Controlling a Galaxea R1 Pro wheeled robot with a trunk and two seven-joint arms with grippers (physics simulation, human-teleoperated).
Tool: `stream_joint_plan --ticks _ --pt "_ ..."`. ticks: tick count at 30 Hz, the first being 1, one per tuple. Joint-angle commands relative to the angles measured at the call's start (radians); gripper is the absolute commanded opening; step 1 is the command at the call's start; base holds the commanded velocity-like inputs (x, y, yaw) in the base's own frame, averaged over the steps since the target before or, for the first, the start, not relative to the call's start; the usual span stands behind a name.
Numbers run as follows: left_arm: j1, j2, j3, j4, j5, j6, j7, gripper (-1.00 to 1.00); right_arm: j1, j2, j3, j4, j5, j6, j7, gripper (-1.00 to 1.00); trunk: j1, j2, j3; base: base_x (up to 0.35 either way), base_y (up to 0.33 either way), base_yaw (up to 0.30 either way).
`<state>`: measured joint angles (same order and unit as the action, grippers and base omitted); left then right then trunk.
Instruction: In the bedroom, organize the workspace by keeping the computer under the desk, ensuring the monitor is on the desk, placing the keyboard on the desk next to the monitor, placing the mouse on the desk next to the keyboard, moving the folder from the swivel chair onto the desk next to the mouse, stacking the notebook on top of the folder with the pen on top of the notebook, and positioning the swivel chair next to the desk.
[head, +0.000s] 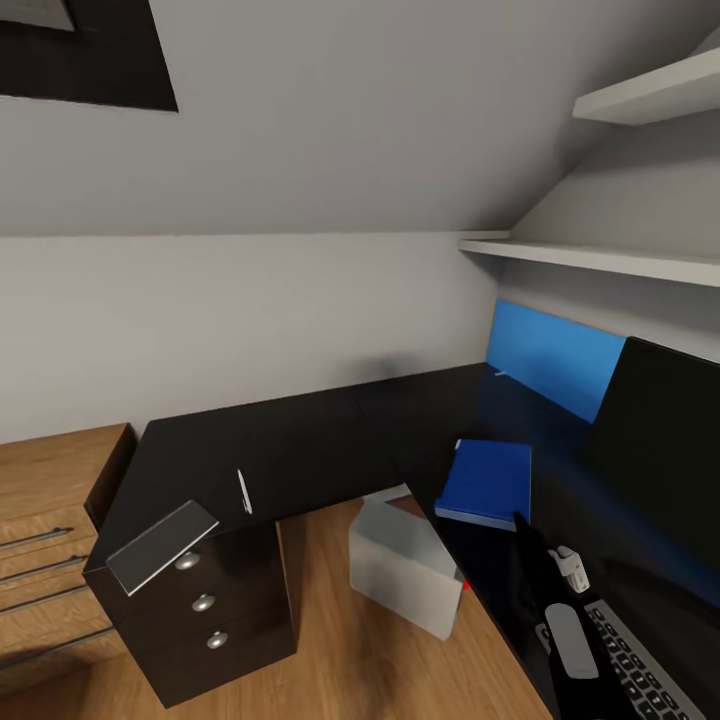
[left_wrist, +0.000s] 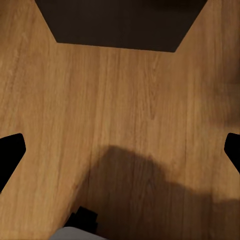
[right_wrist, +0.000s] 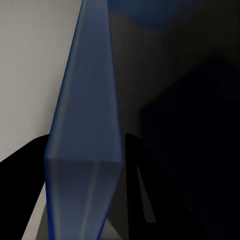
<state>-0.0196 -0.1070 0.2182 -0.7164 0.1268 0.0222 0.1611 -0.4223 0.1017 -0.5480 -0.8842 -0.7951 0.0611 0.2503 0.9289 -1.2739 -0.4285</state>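
Gripping the folder (head: 487, 482) by its near edge, the right tool (head: 522, 525) reaches out over the glossy black tabletop (head: 300, 450); in the right wrist view the blue slab (right_wrist: 85, 130) stands edge-on between the two dark fingers (right_wrist: 142, 195), so I judge the tool closed on it. Seen from the head, the folder sits low over the tabletop, just short of the monitor (head: 660, 450) and beyond the keyboard (head: 645, 670); whether it rests flat or hangs a little above the surface I cannot tell. The left tool (left_wrist: 120, 150) points down at the wood floor (left_wrist: 125, 100) with its dark fingertips wide apart at the frame's edges, holding nothing.

The folder looks stiff and light, a flat board with pale page edges, and an edge pinch should carry it, though its far end may sag or swing if held near one corner. The notebook (head: 162, 546) lies at the far left end of the tabletop, overhanging the corner above the drawers (head: 205, 600); thin and smooth, it is probably best taken by that overhanging edge. The pen (head: 244, 492) lies near it, slender and likely to roll, so it wants a grip across its middle. The computer (head: 405, 560) stands on the floor under the tabletop.
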Motion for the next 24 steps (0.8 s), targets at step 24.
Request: stream_joint_plan --ticks 24 --pt "0.000 -0.002 0.001 -0.002 0.010 0.002 0.000 1.00 -0.001 0.001 -0.004 -0.001 -0.010 0.006 0.005 -1.00 0.008 -0.015 -0.007 0.000 0.000 0.000"
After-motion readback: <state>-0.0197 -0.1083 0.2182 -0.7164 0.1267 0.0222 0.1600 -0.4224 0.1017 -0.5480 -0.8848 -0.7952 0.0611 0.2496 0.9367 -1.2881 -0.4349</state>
